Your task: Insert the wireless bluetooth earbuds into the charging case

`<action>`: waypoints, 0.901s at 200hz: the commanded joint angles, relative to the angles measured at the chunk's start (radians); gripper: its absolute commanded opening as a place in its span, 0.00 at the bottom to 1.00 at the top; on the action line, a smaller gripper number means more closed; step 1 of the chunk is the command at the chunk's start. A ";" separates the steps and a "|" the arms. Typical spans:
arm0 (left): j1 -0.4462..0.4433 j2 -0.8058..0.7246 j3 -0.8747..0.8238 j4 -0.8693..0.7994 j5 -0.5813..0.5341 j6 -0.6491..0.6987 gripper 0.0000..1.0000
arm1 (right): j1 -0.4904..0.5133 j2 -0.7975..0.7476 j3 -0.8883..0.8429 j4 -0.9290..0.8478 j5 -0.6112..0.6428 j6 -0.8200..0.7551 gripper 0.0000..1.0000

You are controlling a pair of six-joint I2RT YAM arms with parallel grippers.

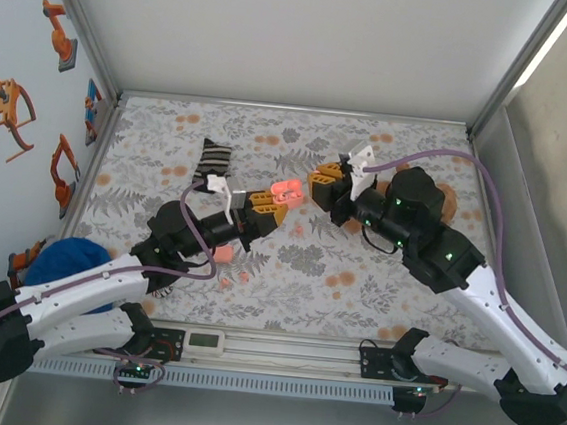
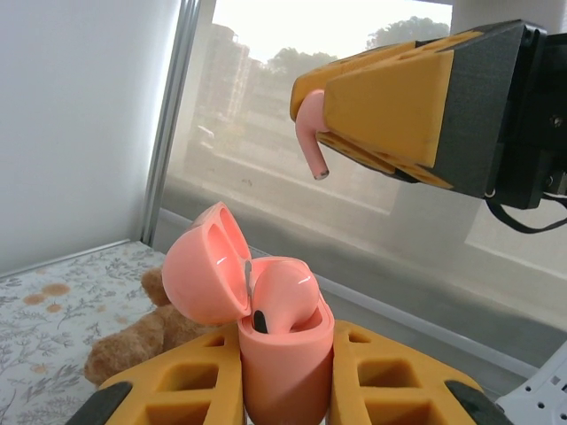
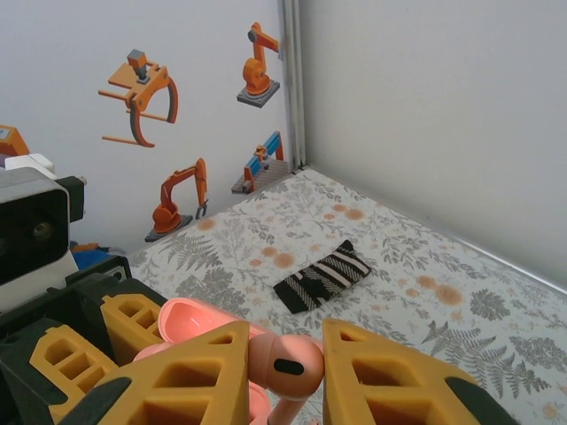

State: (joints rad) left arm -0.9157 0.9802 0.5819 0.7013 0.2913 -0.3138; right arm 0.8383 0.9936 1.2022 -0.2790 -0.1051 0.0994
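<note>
My left gripper (image 2: 285,376) is shut on the salmon-pink charging case (image 2: 285,363), holding it upright above the cloth with its lid (image 2: 204,266) swung open. One earbud (image 2: 283,297) sits in the case. My right gripper (image 3: 285,372) is shut on a second pink earbud (image 3: 285,363), stem pointing down. In the left wrist view that earbud (image 2: 310,133) hangs above and slightly right of the case opening, apart from it. From above, the case (image 1: 284,189) sits between the left gripper (image 1: 267,203) and the right gripper (image 1: 323,181) at mid-table.
A black striped sock (image 1: 212,157) lies at the back left of the floral cloth. Another pink case (image 1: 222,254) and tiny pink nubs (image 1: 243,277) lie near the left arm. A brown teddy bear (image 2: 133,341) sits at the right, a blue bundle (image 1: 68,262) at the near left.
</note>
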 commanded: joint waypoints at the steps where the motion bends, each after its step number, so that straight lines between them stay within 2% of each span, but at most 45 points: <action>1: -0.007 -0.001 0.033 0.054 0.017 -0.020 0.00 | 0.014 -0.003 -0.010 0.041 0.001 -0.018 0.22; 180: -0.020 0.000 0.024 0.077 -0.007 -0.021 0.00 | 0.072 0.040 -0.030 0.016 0.043 -0.025 0.22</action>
State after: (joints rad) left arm -0.9291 0.9871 0.5819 0.7261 0.2871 -0.3229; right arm 0.9009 1.0302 1.1900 -0.2798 -0.0856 0.0902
